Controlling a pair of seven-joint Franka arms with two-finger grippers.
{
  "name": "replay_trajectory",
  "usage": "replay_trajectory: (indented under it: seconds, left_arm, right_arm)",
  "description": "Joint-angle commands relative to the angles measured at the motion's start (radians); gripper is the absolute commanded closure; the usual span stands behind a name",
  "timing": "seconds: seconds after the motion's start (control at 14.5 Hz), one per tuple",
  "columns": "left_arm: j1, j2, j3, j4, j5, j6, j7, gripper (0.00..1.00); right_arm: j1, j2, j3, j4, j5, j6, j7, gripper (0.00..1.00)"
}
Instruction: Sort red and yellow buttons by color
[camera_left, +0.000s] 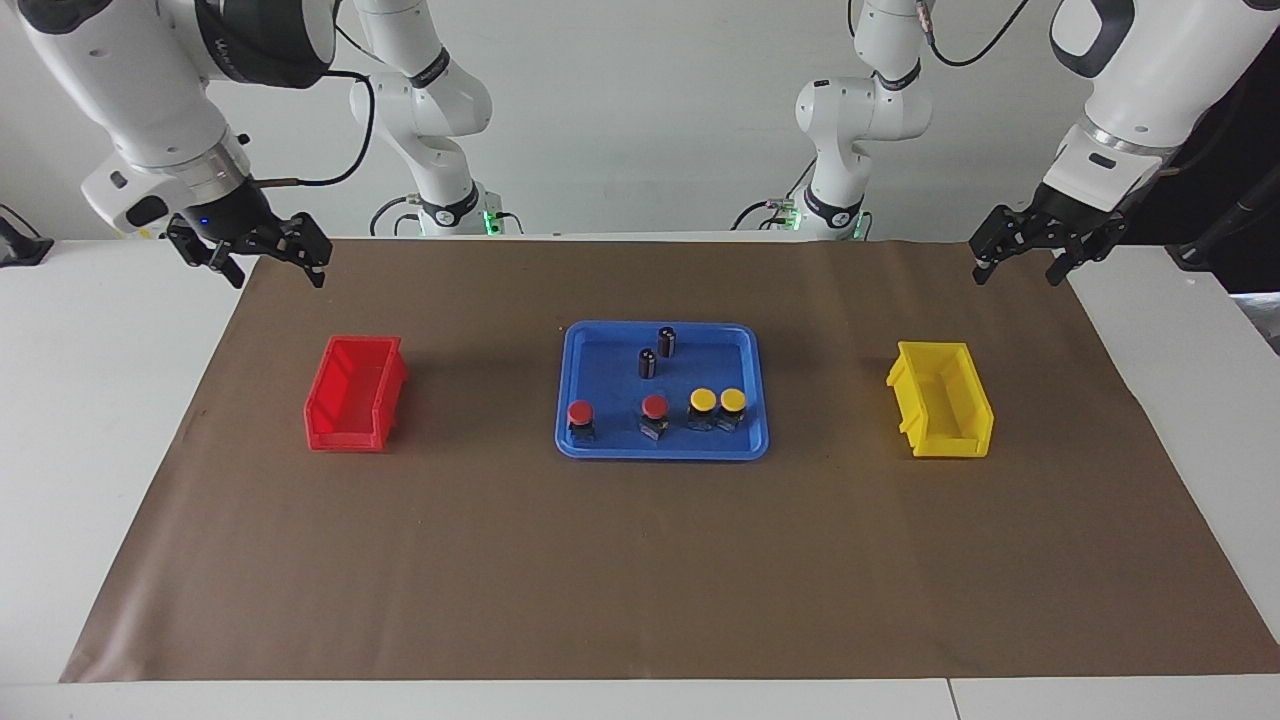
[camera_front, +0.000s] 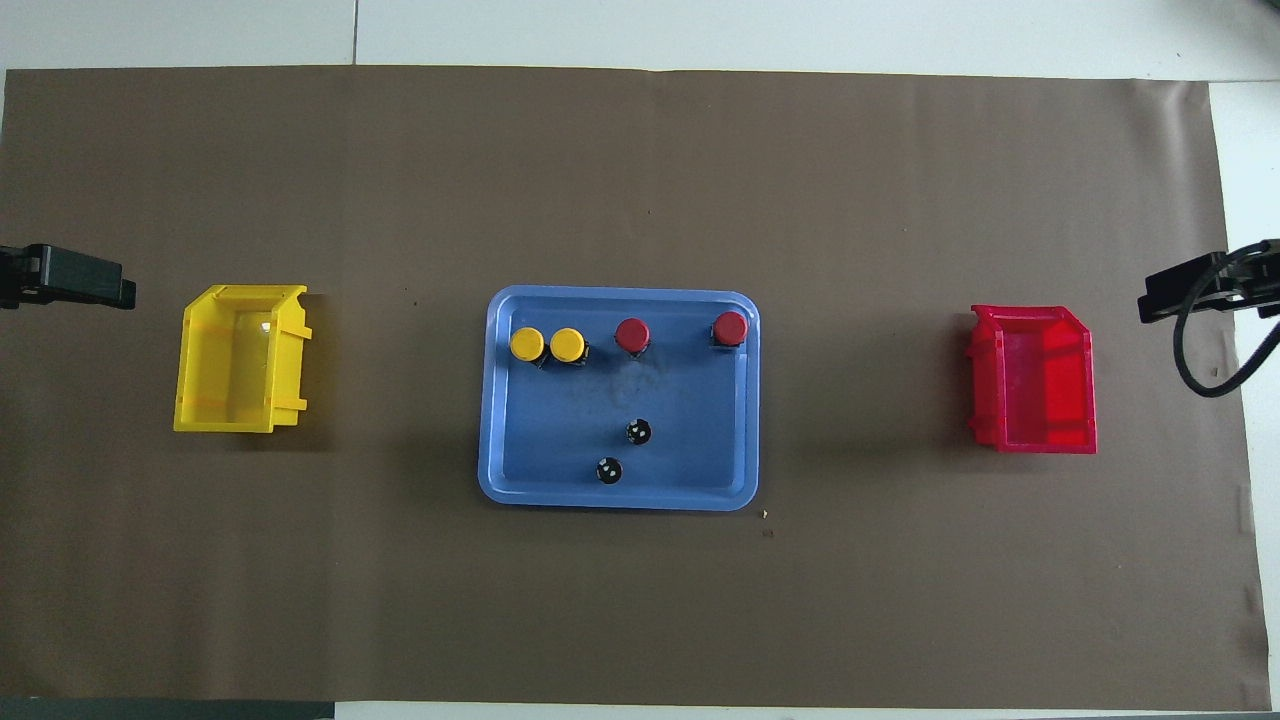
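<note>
Two red buttons (camera_left: 580, 412) (camera_left: 655, 407) and two yellow buttons (camera_left: 703, 401) (camera_left: 733, 401) stand in a row in the blue tray (camera_left: 600, 345), along its edge farthest from the robots. The yellow pair is toward the left arm's end. In the overhead view the reds (camera_front: 632, 333) (camera_front: 730, 327) and yellows (camera_front: 527, 344) (camera_front: 567, 344) show too. My right gripper (camera_left: 275, 270) is open and empty, raised over the mat's side edge near the red bin (camera_left: 345, 430). My left gripper (camera_left: 1015, 275) is open and empty, raised over the mat's side edge near the yellow bin (camera_left: 950, 440).
Two dark capless cylinders (camera_left: 667, 341) (camera_left: 647, 362) stand in the tray, nearer to the robots than the buttons. The red bin stands toward the right arm's end of the brown mat (camera_left: 640, 560), the yellow bin toward the left arm's end. Both bins hold nothing.
</note>
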Motion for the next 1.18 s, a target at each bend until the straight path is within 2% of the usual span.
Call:
replay_trajectory:
  seconds: [0.0,0.14,0.28,0.55,0.83,1.11]
  left_arm:
    - [0.006,-0.03,-0.002,-0.037,-0.021,0.021,0.01,0.0]
    - [0.006,-0.031,-0.002,-0.037,-0.021,0.021,0.01,0.0]
    - [0.006,-0.03,-0.002,-0.037,-0.021,0.021,0.01,0.0]
    - [-0.002,-0.03,-0.002,-0.037,-0.019,0.022,0.008,0.0]
    - [-0.02,-0.028,-0.014,-0.036,-0.019,0.029,0.01,0.0]
    - [0.006,-0.045,-0.003,-0.068,-0.019,0.038,0.016,0.0]
  right_arm:
    - [0.158,0.062,0.001,-0.005,-0.001,0.093,0.197,0.0]
    - [0.256,0.146,0.001,0.003,-0.001,0.203,0.358,0.0]
    - [0.316,0.182,0.001,-0.018,0.001,0.305,0.452,0.0]
    - [0.387,0.196,0.001,-0.181,0.001,0.518,0.547,0.0]
    - [0.43,0.257,0.001,-0.244,0.001,0.638,0.583,0.0]
    - [0.455,0.282,0.001,-0.267,0.001,0.69,0.584,0.11]
